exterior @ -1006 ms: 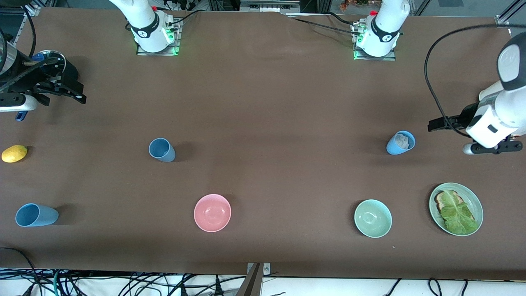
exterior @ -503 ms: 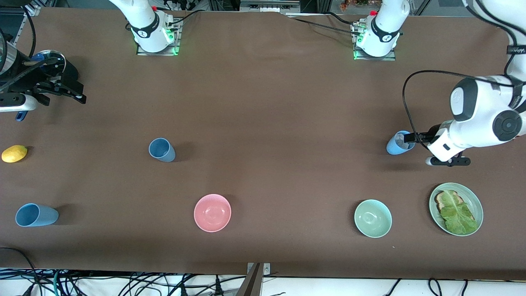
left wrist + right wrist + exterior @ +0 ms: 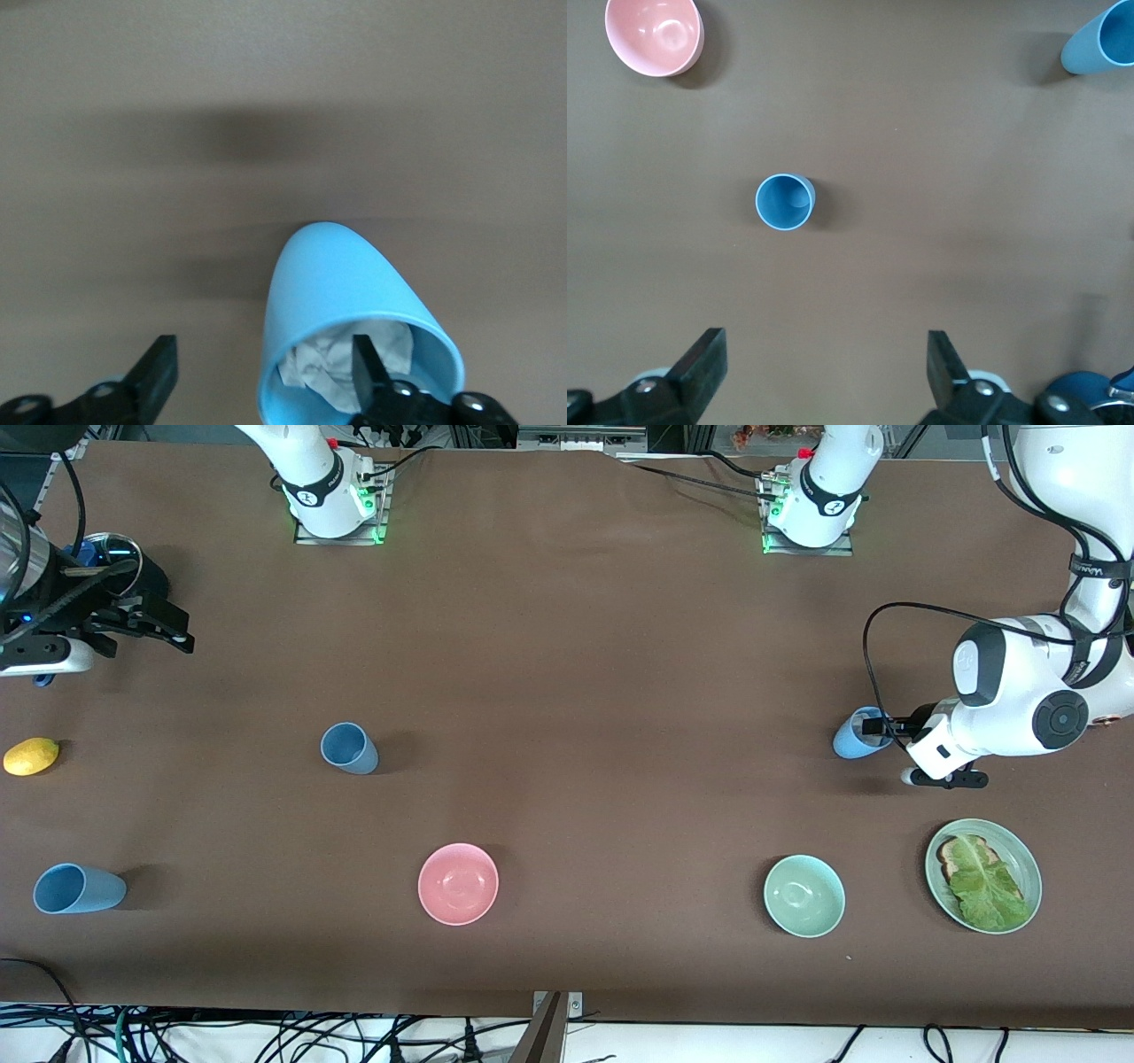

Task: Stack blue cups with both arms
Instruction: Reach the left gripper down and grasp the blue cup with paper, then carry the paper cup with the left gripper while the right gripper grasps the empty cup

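Note:
A sky-blue cup [image 3: 855,737] stands upright near the left arm's end of the table, with crumpled white paper inside. My left gripper [image 3: 879,727] is open at its rim. In the left wrist view one finger [image 3: 365,372] is inside this cup [image 3: 345,292] and the other is outside its wall. A slate-blue cup [image 3: 348,747] stands upright toward the right arm's end, also in the right wrist view [image 3: 784,201]. My right gripper [image 3: 182,633] is open and empty in the air over the right arm's end of the table.
Another sky-blue cup [image 3: 78,888] and a lemon [image 3: 31,755] sit at the right arm's end. A navy lidded pot [image 3: 111,558] is under the right arm. A pink bowl [image 3: 458,883], a green bowl [image 3: 803,895] and a plate [image 3: 1010,841] of toast and lettuce are nearest the camera.
The left arm came down and brought its open gripper to the rim of the paper-filled sky-blue cup. The right gripper shifted only slightly.

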